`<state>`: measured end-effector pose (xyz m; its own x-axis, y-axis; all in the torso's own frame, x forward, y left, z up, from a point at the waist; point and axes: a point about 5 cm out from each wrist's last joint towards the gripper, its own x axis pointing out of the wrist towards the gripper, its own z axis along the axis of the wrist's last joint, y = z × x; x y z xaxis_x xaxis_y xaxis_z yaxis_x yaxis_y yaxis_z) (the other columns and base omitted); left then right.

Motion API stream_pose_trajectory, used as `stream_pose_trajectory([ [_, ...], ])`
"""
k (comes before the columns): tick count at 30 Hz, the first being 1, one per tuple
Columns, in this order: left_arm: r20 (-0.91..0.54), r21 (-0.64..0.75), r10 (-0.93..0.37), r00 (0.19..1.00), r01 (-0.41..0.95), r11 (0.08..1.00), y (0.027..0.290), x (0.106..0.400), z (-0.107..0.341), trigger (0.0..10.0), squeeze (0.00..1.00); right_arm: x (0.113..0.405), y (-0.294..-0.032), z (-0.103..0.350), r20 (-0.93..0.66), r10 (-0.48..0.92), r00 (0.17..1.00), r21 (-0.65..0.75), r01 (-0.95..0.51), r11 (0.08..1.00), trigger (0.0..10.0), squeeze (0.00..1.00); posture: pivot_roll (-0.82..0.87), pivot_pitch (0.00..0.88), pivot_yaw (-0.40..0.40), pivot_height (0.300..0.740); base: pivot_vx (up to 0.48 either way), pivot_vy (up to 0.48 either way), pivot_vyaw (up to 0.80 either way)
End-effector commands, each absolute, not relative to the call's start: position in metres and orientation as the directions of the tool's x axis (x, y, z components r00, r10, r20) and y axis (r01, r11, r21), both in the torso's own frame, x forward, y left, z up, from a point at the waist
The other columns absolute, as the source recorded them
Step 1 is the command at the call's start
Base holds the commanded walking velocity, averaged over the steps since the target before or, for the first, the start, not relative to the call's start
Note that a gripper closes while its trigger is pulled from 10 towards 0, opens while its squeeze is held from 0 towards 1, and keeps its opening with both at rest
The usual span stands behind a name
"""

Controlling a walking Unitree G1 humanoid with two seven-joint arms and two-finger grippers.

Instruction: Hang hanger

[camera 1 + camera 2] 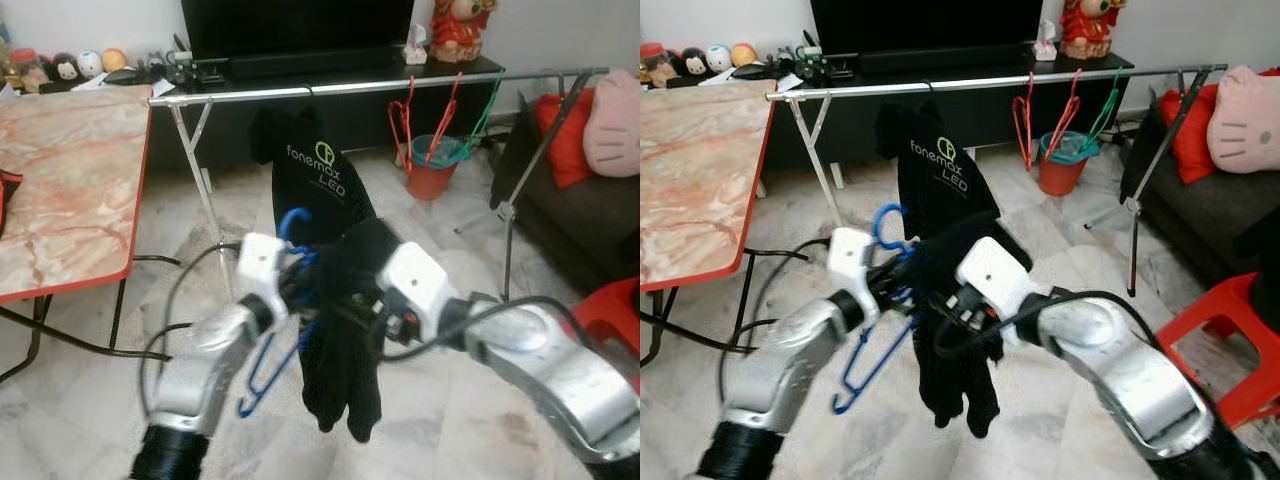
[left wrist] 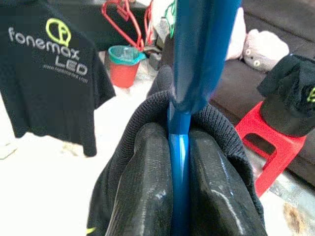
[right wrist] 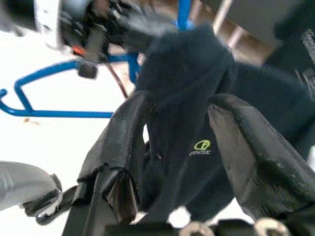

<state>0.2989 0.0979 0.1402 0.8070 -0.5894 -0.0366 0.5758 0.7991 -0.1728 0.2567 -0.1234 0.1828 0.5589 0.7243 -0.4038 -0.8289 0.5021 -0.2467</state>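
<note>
With the left hand (image 2: 179,162) clamped on the blue hanger (image 1: 268,368) and the right hand (image 3: 179,147) open around the black shirt (image 1: 340,350) beside it, seat the collar squarely before lifting toward the rail (image 1: 380,85) ahead.

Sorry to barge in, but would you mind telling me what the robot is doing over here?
It is getting a garment ready to hang. The left gripper is shut on a blue hanger, and the right gripper is open around the black shirt draped on it. Both are held in front of the rail, where another black shirt already hangs; this one is not yet on the rail.
</note>
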Motion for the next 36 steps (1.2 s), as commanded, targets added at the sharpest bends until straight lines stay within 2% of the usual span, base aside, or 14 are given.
stream_pose_trajectory([
  [1, 0.0, -0.151, -0.627, 0.779, 0.62, 0.77, 0.092, 0.297, 0.145, 10.0, 0.0, 0.259, -0.131, 0.189, -0.386, 0.739, 0.551, -0.26, -0.834, 0.486, 10.0, 0.0, -0.03, 0.0, -0.009, 0.74, 0.0, 0.0, 0.0],
  [6, -0.013, -0.14, -0.669, 0.743, 0.661, 0.737, 0.092, 0.292, 0.14, 10.0, 0.0, 0.264, -0.143, 0.194, -0.374, 0.758, 0.534, -0.269, -0.845, 0.463, 10.0, 0.0, -0.03, 0.0, -0.009, 0.74, 0.0, 0.0, 0.0],
  [9, -0.015, -0.134, -0.739, 0.674, 0.731, 0.669, 0.093, 0.284, 0.139, 10.0, 0.0, 0.272, -0.16, 0.195, -0.376, 0.764, 0.524, -0.28, -0.85, 0.445, 10.0, 0.0, -0.02, 0.0, -0.009, 0.74, 0.0, 0.0, 0.0],
  [10, -0.015, -0.134, -0.739, 0.674, 0.731, 0.669, 0.093, 0.284, 0.139, 10.0, 0.0, 0.272, -0.16, 0.195, -0.376, 0.764, 0.524, -0.28, -0.85, 0.445, 10.0, 0.0, -0.02, 0.0, -0.009, 0.74, 0.0, 0.0, 0.0],
  [14, -0.089, -0.105, -0.839, 0.537, 0.833, 0.544, 0.096, 0.27, 0.132, 10.0, 0.0, 0.27, -0.173, 0.182, -0.439, 0.778, 0.45, -0.248, -0.893, 0.376, 10.0, 0.0, -0.02, 0.0, -0.007, 0.74, 0.0, 0.0, 0.0],
  [15, -0.089, -0.105, -0.839, 0.537, 0.833, 0.544, 0.096, 0.27, 0.132, 10.0, 0.0, 0.27, -0.173, 0.182, -0.439, 0.778, 0.45, -0.248, -0.893, 0.376, 10.0, 0.0, -0.02, 0.0, -0.007, 0.74, 0.0, 0.0, 0.0],
  [17, -0.111, -0.111, -0.882, 0.458, 0.876, 0.469, 0.097, 0.262, 0.132, 10.0, 0.0, 0.263, -0.173, 0.177, -0.452, 0.813, 0.368, -0.196, -0.93, 0.311, 10.0, 0.0, -0.02, 0.0, -0.003, 0.74, 0.0, 0.0, 0.0],
  [18, -0.111, -0.111, -0.882, 0.458, 0.876, 0.469, 0.097, 0.262, 0.132, 10.0, 0.0, 0.263, -0.173, 0.177, -0.452, 0.813, 0.368, -0.196, -0.93, 0.311, 10.0, 0.0, -0.02, 0.0, -0.003, 0.74, 0.0, 0.0, 0.0],
  [21, -0.122, -0.132, -0.918, 0.376, 0.911, 0.391, 0.097, 0.254, 0.133, 10.0, 0.0, 0.261, -0.177, 0.168, -0.46, 0.826, 0.326, -0.149, -0.945, 0.29, 10.0, 0.0, -0.02, 0.0, -0.003, 0.74, 0.0, 0.0, 0.0],
  [29, -0.116, -0.155, -0.943, 0.312, 0.932, 0.327, 0.096, 0.25, 0.137, 10.0, 0.0, 0.258, -0.181, 0.148, -0.494, 0.831, 0.256, -0.088, -0.965, 0.246, 10.0, 0.0, -0.01, 0.0, 0.008, 0.74, 0.0, 0.0, 0.0],
  [36, -0.121, -0.167, -0.953, 0.278, 0.941, 0.296, 0.095, 0.246, 0.138, 10.0, 0.0, 0.264, -0.182, 0.142, -0.491, 0.828, 0.27, -0.091, -0.961, 0.259, 10.0, 0.0, -0.01, 0.0, 0.011, 0.74, 0.0, 0.0, 0.0],
])
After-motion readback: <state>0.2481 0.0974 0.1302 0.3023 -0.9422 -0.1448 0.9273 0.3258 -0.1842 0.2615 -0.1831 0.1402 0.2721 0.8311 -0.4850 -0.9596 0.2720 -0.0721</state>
